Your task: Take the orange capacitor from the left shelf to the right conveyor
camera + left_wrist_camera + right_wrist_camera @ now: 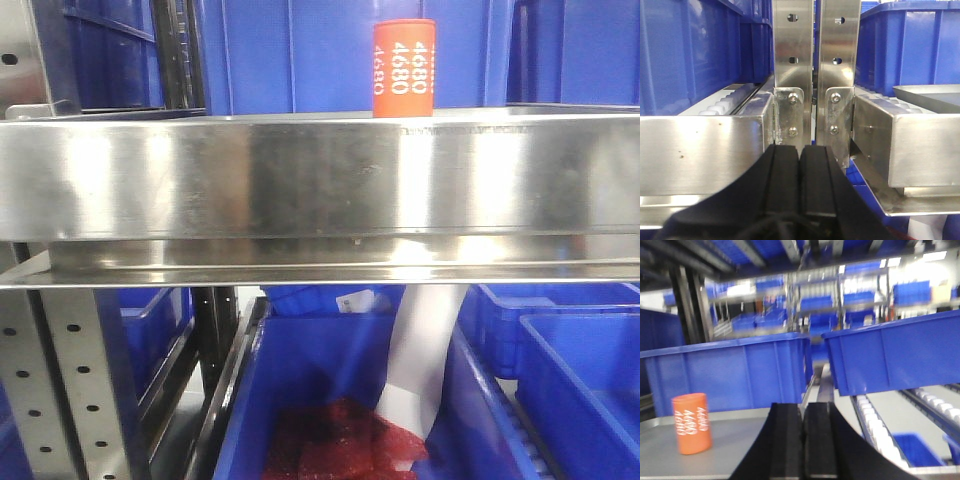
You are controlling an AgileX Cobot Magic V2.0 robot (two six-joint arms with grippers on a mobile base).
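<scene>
The orange capacitor stands upright on the stainless-steel left shelf, behind its broad front lip, with white "4680" down its side. It also shows in the right wrist view, at the left on the grey shelf surface. My right gripper is shut and empty, to the right of the capacitor and apart from it. My left gripper is shut and empty, facing two perforated steel uprights. The right conveyor shows at the lower right of the right wrist view.
Blue bins stand behind the capacitor and on the level below. One lower bin holds red material. Perforated grey uprights are at lower left. Roller tracks and a tilted blue bin lie right of my right gripper.
</scene>
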